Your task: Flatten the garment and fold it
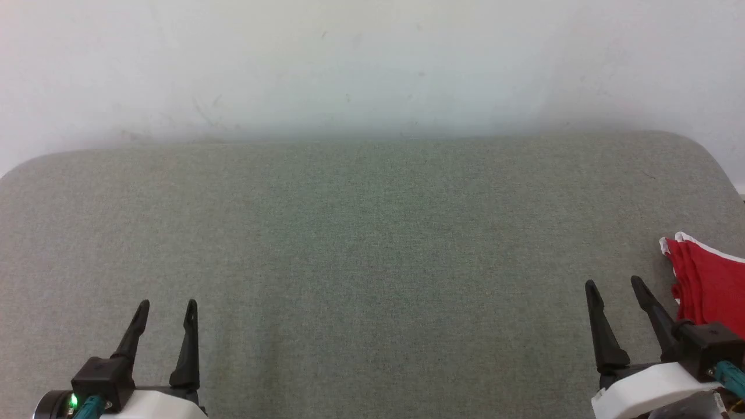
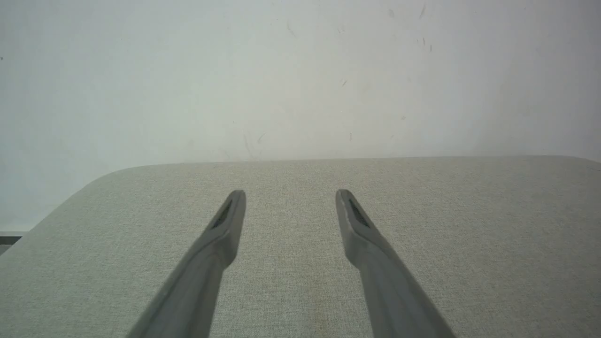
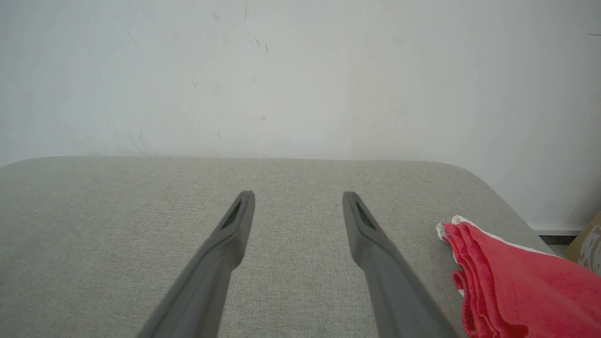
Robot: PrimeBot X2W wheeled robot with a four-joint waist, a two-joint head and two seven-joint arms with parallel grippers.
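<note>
The garment (image 1: 710, 285) is a bright red fabric piece with white trim, bunched in layers at the right edge of the grey table; the head view's right border cuts it off. It also lies at the lower right of the right wrist view as the garment (image 3: 521, 286). My right gripper (image 1: 614, 285) stands open just left of it, not touching, fingers pointing to the far edge; from the wrist it shows as the right gripper (image 3: 298, 197) with nothing between its fingers. My left gripper (image 1: 167, 305) is open at the near left, the left gripper (image 2: 290, 195) over bare cloth.
The grey fabric-covered table (image 1: 361, 233) has rounded far corners and ends at a white wall (image 1: 372, 64). A brown cardboard corner (image 3: 587, 241) shows beyond the table's right edge.
</note>
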